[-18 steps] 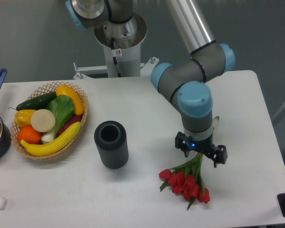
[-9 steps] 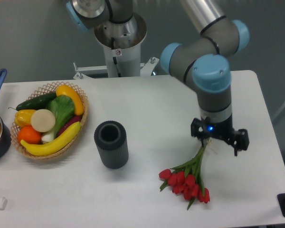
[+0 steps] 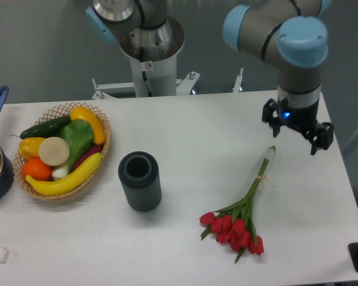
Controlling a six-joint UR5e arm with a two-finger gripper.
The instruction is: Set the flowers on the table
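The bunch of red tulips with pale green stems [image 3: 241, 214] lies flat on the white matte tabletop [image 3: 191, 137], lower right of centre. The black two-finger gripper [image 3: 298, 126] hovers released at upper right, apart from the stems; placing looks done.

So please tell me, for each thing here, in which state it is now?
flowers: lying flat on the table, released
tool: open, empty, raised beyond the stem ends
dark cylinder vase: upright, empty as far as visible
wicker basket: full of fruit and vegetables
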